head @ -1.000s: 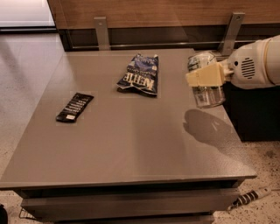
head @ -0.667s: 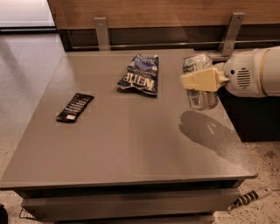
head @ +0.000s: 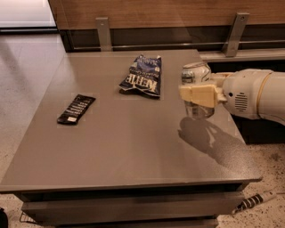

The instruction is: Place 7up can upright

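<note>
found the gripper (head: pixel 192 91) lower and a little further left than a second before, out over the right part of the grey table (head: pixel 133 151). saw the same shift in the 7up can (head: pixel 195 73), carried down and leftward with it. found the white arm (head: pixel 254 93) reaching in from the right, further over the tabletop than earlier. found the dark blue chip bag (head: pixel 142 76) and the flat black packet (head: pixel 76 108) in the same spots as before.

saw the gripper's cream fingers (head: pixel 200 95) clamped on the can's middle, one across the front, the other mostly hidden behind. saw the can held roughly upright in that grip, silver top rim above the front finger, lower body showing below it. could not tell a base resting on the table from a base just above it. noted a dark shadow (head: pixel 207 138) on the tabletop just below the can, spreading toward the right front.

could not see into the can from this angle. found the chip bag lying flat and crumpled near the back centre of the table, well apart from the can and to its left, white lettering facing up, contents not visible. found the black packet lying flat near the table's left edge, well apart from the bag. saw a wood-panelled wall (head: pixel 169 11) behind the table, with two metal brackets (head: pixel 103 33) standing against it.
</note>
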`<state>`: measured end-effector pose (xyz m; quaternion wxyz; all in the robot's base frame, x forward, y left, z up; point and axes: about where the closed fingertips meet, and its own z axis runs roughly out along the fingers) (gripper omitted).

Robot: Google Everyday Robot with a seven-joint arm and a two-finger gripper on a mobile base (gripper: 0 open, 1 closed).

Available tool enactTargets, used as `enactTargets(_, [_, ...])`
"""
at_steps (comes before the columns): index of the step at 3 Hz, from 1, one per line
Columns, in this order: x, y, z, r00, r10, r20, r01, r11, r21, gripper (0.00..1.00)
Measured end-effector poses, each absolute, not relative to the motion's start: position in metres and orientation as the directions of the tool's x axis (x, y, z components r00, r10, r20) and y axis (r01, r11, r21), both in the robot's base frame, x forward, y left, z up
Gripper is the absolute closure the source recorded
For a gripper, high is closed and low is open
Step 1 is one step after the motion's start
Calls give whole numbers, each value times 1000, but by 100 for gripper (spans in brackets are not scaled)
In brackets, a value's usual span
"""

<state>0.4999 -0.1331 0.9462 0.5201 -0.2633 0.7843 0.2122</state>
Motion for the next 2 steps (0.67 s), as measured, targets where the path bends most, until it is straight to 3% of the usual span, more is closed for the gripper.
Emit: enactTargets(2, [498, -130, 950, -277, -235, -932, -652, 759, 2, 100])
